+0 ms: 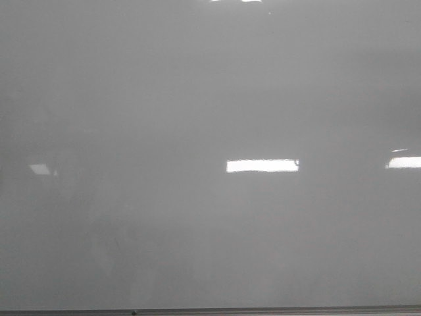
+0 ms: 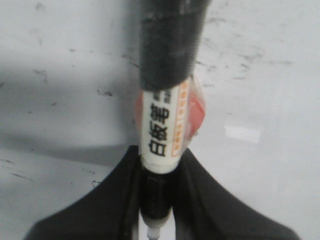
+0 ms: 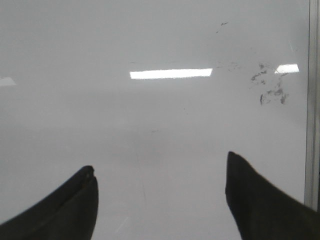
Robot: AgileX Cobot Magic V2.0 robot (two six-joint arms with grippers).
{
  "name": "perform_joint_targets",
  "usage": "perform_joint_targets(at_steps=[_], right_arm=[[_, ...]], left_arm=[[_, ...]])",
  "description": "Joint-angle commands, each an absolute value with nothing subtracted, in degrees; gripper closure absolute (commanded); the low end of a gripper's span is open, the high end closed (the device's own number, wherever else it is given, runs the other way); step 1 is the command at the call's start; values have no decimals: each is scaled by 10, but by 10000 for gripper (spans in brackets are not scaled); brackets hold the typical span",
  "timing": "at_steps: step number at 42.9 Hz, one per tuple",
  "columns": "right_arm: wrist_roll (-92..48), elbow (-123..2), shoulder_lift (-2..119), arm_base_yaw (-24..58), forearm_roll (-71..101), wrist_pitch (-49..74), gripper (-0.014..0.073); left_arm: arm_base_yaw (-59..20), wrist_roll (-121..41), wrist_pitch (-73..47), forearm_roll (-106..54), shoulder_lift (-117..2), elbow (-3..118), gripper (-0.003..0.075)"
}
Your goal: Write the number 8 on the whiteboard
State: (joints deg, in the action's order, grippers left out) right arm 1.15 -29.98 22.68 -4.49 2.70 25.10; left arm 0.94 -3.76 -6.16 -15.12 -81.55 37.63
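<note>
Whiteboard (image 1: 164, 99) filling the front view edge to edge, glossy grey, with glare patches (image 1: 262, 165) right of centre, at the far right and faintly at the left. Thin grey edge strip (image 1: 263, 310) along the bottom of the frame. No drawn 8 visible anywhere in the three views; neither arm seen from the front.

Left end effector (image 2: 156, 200) closed on a marker (image 2: 164, 125), black fingers (image 2: 100, 210) pressing in from both sides at the bottom centre of the left wrist view. Marker upright in the frame: white label with black Chinese characters and an orange band, red-orange patches on either side, black barrel rising to the top centre. Small pale tip showing between the fingers at the bottom edge. Behind it, board surface (image 2: 60, 75) flecked with small dark smudges, a shadow crossing the left half.

Right end effector (image 3: 160, 200) wide open and holding nothing, two black fingertips (image 3: 82, 195) set far apart at the lower left and lower right of the right wrist view. Bare board (image 3: 160, 130) between them. Cluster of dark smears (image 3: 270, 85) at the upper right, beside a grey frame rail (image 3: 313, 100) down the right edge.
</note>
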Motion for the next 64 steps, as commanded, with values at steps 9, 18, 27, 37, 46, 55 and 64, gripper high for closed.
perform_joint_targets(at_steps=[9, 18, 27, 37, 46, 55, 64], right_arm=[[8, -326, 235, -42, 21, 214, 41], [-72, -369, 294, 0, 44, 281, 56], [-206, -430, 414, 96, 121, 395, 56], [-392, -519, 544, 245, 250, 477, 54], [-467, -601, 657, 340, 314, 502, 54], [-487, -677, 751, 399, 327, 504, 54], [-489, -715, 802, 439, 334, 504, 58]], left_arm=[[-12, -107, -253, -115, -700, 448, 741], [-125, -235, -530, -116, -722, 567, 741], [-265, -447, -649, -115, -744, 635, 741], [-387, -504, -654, -115, -744, 659, 741], [-425, -504, -654, -115, -744, 664, 741], [-428, -504, -654, -115, -744, 664, 741], [-428, -504, -654, -115, -744, 664, 741]])
